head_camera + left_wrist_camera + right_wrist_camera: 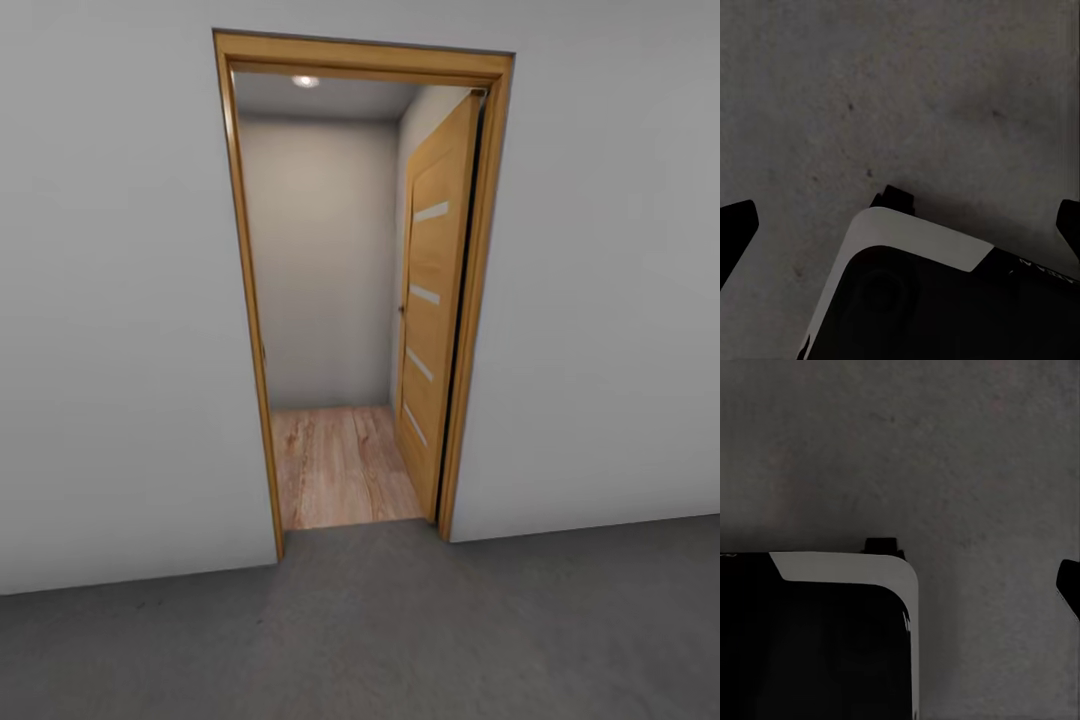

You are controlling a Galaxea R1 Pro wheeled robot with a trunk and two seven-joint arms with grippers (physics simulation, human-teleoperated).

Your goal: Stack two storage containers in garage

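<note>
The two storage containers are out of view. The dark grey speckled concrete floor (pixel 400 640) of the garage spreads in front of me up to a white-grey wall. My left gripper (pixel 900 229) hangs over this floor (pixel 907 90), open, its dark fingertips (pixel 736 229) far apart with nothing held between them. My right gripper (pixel 900 589) also points down at the floor (pixel 945 450). One of its fingertips (pixel 1069 585) shows at the picture's edge, the other is lost against my dark base, and nothing is held.
Straight ahead is a wooden-framed doorway (pixel 250 300) in the wall. Its door (pixel 432 300) stands swung inward on the right. Beyond lies a narrow space with a pale wood-plank floor (pixel 340 465) and a plain back wall. My white-and-black base (pixel 915 247) shows under both wrists.
</note>
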